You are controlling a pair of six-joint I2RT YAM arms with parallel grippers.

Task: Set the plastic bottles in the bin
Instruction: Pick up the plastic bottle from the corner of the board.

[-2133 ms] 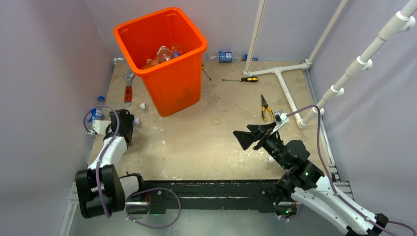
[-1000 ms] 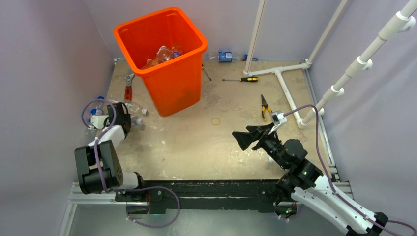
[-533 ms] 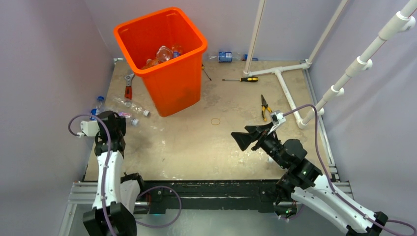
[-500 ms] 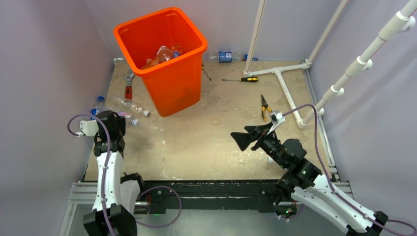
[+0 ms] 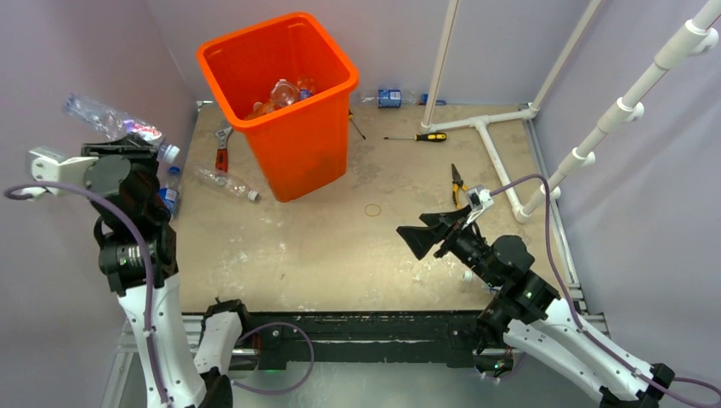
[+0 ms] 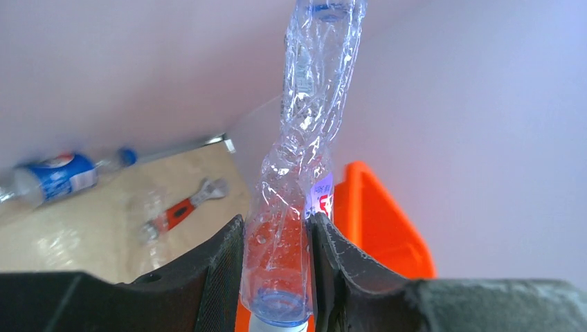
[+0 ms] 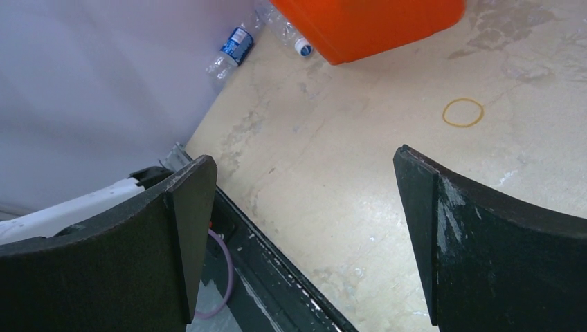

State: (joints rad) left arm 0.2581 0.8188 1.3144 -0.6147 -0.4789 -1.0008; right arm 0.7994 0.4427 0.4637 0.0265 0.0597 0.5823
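My left end effector (image 6: 277,238) pinches a crushed clear bottle (image 6: 308,138) up high, so it can clear the rim of the orange bin (image 5: 293,104). My right end effector (image 7: 301,166) gapes wide, empty.

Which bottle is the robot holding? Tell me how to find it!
Find the orange bin at the back. Left of it, near the wall, the left hand is up in the air, squeezing a clear crushed bottle. It's the only bottle in a hand; the other bottles lie on the table or in the bin.
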